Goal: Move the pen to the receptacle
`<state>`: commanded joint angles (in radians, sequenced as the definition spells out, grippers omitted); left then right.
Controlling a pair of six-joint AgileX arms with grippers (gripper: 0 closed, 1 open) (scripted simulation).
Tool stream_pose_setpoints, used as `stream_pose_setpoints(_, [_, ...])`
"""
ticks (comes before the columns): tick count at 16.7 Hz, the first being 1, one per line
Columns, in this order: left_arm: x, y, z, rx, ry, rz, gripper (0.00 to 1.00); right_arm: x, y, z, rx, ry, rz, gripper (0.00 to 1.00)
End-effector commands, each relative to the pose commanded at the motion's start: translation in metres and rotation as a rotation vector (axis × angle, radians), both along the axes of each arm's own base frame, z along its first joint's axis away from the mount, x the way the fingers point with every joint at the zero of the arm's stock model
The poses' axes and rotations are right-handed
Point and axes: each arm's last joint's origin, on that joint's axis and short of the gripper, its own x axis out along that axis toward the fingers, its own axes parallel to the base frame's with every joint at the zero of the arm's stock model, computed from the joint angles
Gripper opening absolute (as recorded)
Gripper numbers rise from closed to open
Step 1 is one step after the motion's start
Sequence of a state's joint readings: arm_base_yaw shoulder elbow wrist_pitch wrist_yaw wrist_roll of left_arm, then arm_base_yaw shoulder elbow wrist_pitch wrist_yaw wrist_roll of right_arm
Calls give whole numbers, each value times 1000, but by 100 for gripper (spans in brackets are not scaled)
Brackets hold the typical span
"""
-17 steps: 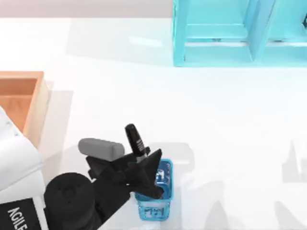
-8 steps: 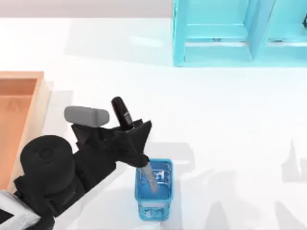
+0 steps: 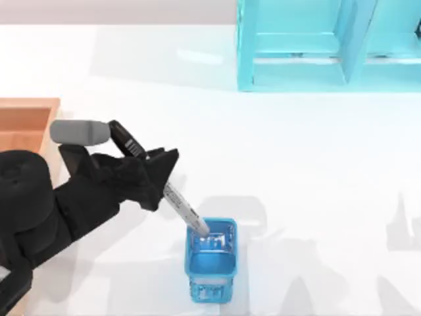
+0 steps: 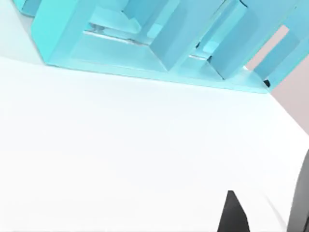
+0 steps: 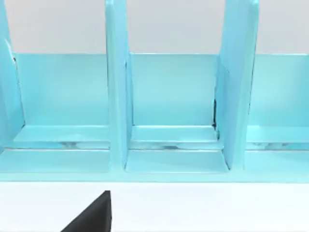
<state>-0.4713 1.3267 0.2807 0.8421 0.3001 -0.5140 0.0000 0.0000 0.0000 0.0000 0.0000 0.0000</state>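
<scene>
A white table (image 3: pixel 296 164) is seen from above. On it rest a turquoise shelf unit (image 3: pixel 329 46) at the far edge, a blue mesh cup (image 3: pixel 210 260), and apparently a wooden tray (image 3: pixel 26 122) at left.

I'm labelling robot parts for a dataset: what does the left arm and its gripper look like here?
The left arm is matte black with rounded, bulky housings. A light-grey capsule-shaped module sits near its wrist. The left gripper is black, with angular pointed fingers.

Matt black plastic-looking left gripper (image 3: pixel 158 178); a smooth grey pen (image 3: pixel 172 199) with a black cap; a blue mesh cup (image 3: pixel 211 262); a light-brown wooden tray (image 3: pixel 29 118); a smooth white table (image 3: pixel 296 164); a glossy turquoise shelf unit (image 3: pixel 329 46).
</scene>
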Motion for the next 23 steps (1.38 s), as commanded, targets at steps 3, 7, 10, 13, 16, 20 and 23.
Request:
stream_pose_setpoints(3, [0, 19, 12, 1, 21, 8, 0, 0, 0, 0, 0, 0, 0, 100])
stream_pose_setpoints(7, [-4, 41, 30, -1, 27, 21, 0, 0, 0, 0, 0, 0, 0, 100])
stream_pose_setpoints(10, [-17, 61, 47, -3, 39, 29, 0, 0, 0, 0, 0, 0, 0, 100])
stream_pose_setpoints(13, [-33, 79, 64, -14, 9, 37, 0, 0, 0, 0, 0, 0, 0, 100])
stream_pose_setpoints(16, [-42, 88, 75, -13, -28, 38, 0, 0, 0, 0, 0, 0, 0, 100])
stream_pose_setpoints(20, [-42, 88, 76, -13, -30, 38, 0, 0, 0, 0, 0, 0, 0, 100])
stream_pose_setpoints(23, [-41, 88, 73, -5, -18, 34, 0, 0, 0, 0, 0, 0, 0, 100])
